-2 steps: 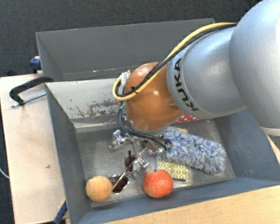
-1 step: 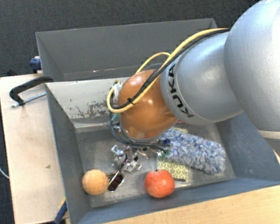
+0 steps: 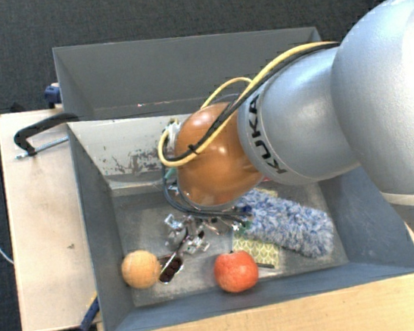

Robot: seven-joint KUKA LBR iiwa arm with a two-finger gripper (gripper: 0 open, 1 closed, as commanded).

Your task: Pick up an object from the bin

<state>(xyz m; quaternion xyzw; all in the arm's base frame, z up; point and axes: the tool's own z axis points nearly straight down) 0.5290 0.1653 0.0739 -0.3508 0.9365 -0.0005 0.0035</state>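
Camera view: arm (image 3: 316,123) comes in from the right, with the orange wrist cover (image 3: 210,157) hanging low in the bin (image 3: 99,237) and the gripper (image 3: 189,236) under it, near the floor around mid-bin. Gripper state: cannot tell whether it is released or clenched, since the metal parts read as a tangle under the cover. I see nothing held in it. Nearest candidate is a small dark glossy piece (image 3: 171,268) just beside the gripper, toward the view's lower left, touching or nearly touching a tan ball (image 3: 141,270) near that corner. I can't tell what the dark piece is. My guess is hard, light and slick, lying low, so take it across its narrow width and expect it to skid. The tan ball looks matte and light (maybe foam), so grip across the middle. It will roll if nudged, and the nearby walls limit approach. A red-orange ball (image 3: 236,271) sits by the near wall. It looks smoother and likely firmer, so the same across-the-middle grip applies, with more slip risk. The blue-white fuzzy thing (image 3: 292,225) to the right is soft and compressible, so a mid-body pinch is probably the most forgiving grab. A flat green patterned piece (image 3: 262,255) lies between it and the red-orange ball. It is hard to get under, so I'd skip it.
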